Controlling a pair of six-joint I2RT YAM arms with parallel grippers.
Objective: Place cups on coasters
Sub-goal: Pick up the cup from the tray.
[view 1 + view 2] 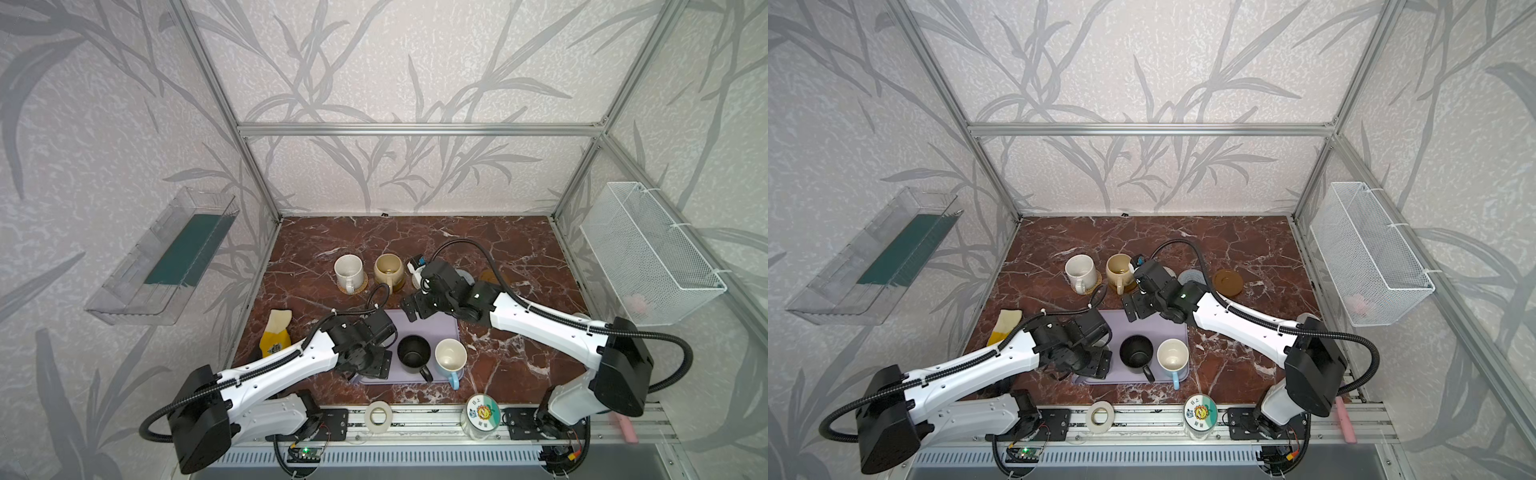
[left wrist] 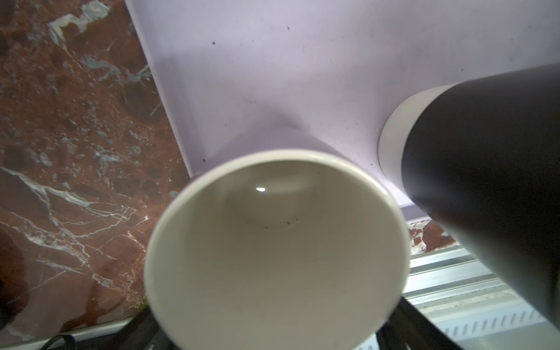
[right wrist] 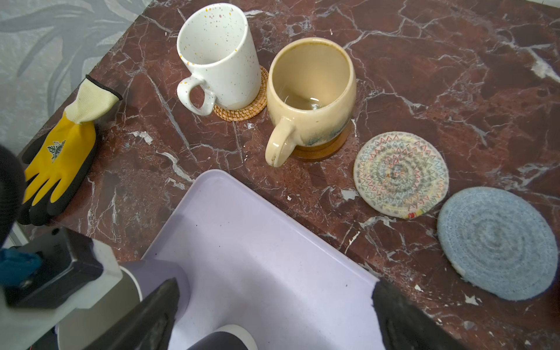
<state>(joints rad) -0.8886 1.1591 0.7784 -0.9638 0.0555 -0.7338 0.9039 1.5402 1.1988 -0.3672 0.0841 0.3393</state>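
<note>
Left wrist view: lavender mug [image 2: 272, 242] fills the frame. It is upright, mouth up, long axis vertical, cream inside, and stands near a corner of the tray [image 2: 272, 75] on the table [image 2: 75, 151]. Its handle is not seen, so I can't say which way it points.

Left hand [image 1: 374, 362] sits right over it, fingers wide to either side of the wall. I can't tell if they press it yet. Right hand [image 3: 272, 291] hovers over the tray's far edge, fingers spread, holding nothing.

Also on the tray are the black mug [image 1: 413, 353], just beside the lavender one, and the blue mug [image 1: 451, 355]. Both are upright with handles toward the near edge.

2 are done: white mug [image 3: 218, 57] on the rattan coaster [image 3: 242, 113], beige mug [image 3: 312, 88] on a wooden coaster [image 3: 321, 151]. 3 coasters are free: cream coaster [image 3: 400, 174], grey-blue coaster [image 3: 497, 254] and a second wooden coaster [image 1: 1228, 282].

Handling guess: glazed ceramic, so stiff, fairly heavy, slick, and it chips if knocked. Likely best taken across the wall just under the rim, squeezed firmly and kept vertical. The black mug is close, so a finger may bump it.
</note>
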